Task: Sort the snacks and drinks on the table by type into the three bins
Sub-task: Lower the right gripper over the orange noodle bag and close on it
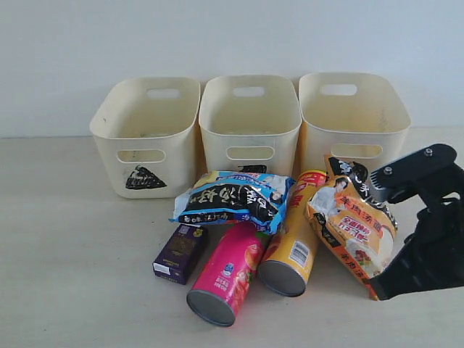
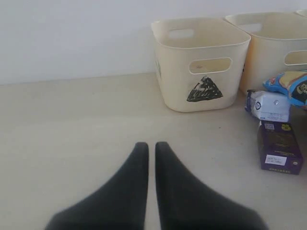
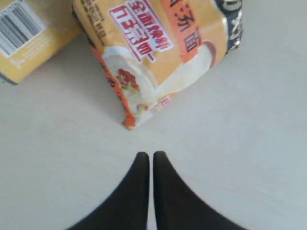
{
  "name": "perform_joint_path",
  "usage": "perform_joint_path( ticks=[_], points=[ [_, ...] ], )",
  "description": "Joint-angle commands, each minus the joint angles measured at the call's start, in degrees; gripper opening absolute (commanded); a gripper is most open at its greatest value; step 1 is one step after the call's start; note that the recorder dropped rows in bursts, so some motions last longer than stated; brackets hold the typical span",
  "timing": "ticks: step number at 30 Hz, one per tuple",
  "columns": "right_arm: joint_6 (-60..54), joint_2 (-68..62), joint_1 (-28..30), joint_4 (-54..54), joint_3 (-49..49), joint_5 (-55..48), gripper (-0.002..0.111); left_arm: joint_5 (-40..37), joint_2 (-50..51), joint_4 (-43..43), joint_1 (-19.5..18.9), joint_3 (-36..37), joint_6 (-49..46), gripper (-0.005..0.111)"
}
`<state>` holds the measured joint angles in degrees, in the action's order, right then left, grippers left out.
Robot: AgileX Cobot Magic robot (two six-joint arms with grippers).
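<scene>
Three cream bins stand in a row at the back: left (image 1: 177, 170), middle (image 1: 217, 156), right (image 1: 319, 148). In front lie a blue-black bag (image 1: 232, 197), an orange bag (image 1: 353, 225), a pink tube (image 1: 227, 274), a yellow-orange tube (image 1: 293, 243) and a dark purple box (image 1: 180, 252). My right gripper (image 1: 378, 292) is shut and empty, just short of the orange bag's (image 3: 158, 52) lower corner. My left gripper (image 2: 151, 145) is shut and empty over bare table (image 2: 72, 124), well away from the purple box (image 2: 279, 146) and a small white-blue box (image 2: 268, 105). The left arm is outside the exterior view.
The snacks crowd together in front of the middle and right bins. A white wall stands right behind the bins. The right arm's black body (image 1: 435, 239) stands at the table's right side next to the orange bag.
</scene>
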<state>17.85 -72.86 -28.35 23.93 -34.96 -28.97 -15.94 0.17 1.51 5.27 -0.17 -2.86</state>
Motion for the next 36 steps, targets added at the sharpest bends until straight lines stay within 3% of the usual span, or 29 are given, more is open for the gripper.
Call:
perform_joint_path(
  ticks=[1, 4, 9, 16, 18, 20, 23, 25, 27, 30, 36],
  points=[
    [23.99, 0.13, -7.29, 25.35, -0.46, -8.31, 0.0, 0.42, -0.17, 0.61, 0.34, 0.17, -0.21, 0.004],
    [30.0, 0.13, -11.21, 29.12, -0.23, -11.99, 0.0, 0.42, -0.17, 0.61, 0.34, 0.17, -0.21, 0.004],
    [30.49, 0.13, -15.73, 30.29, 3.17, -2.15, 0.0, 0.42, -0.17, 0.61, 0.34, 0.17, -0.21, 0.004],
    [40.03, 0.13, -16.92, 40.93, 6.29, 2.69, 0.004, 0.42, -0.17, 0.61, 0.34, 0.17, -0.21, 0.004],
    [40.03, 0.13, -16.79, 41.15, 6.29, 6.51, 0.014, 0.42, -0.17, 0.61, 0.34, 0.17, -0.21, 0.004],
    [41.13, 0.13, -16.79, 41.15, 6.29, 10.21, 0.032, 0.42, -0.17, 0.61, 0.34, 0.17, -0.21, 0.004],
    [43.05, 0.13, -16.79, 41.15, 6.29, 10.01, 0.074, 0.42, -0.17, 0.61, 0.34, 0.17, -0.21, 0.004],
    [43.05, 0.13, -16.79, 41.74, 6.29, 8.85, 0.086, 0.42, -0.17, 0.61, 0.34, 0.17, -0.21, 0.004],
    [43.54, 0.13, -16.79, 42.89, 6.29, 5.8, 0.087, 0.42, -0.17, 0.61, 0.34, 0.17, -0.21, 0.004],
    [47.69, 0.13, -16.79, 46.03, 6.29, 0.1, 0.079, 0.42, -0.17, 0.61, 0.34, 0.17, -0.21, 0.004],
    [53.17, -0.44, -16.79, 56.72, 6.29, 4.65, 0.077, 0.42, -0.17, 0.61, 0.34, 0.17, -0.21, 0.004]
  ],
)
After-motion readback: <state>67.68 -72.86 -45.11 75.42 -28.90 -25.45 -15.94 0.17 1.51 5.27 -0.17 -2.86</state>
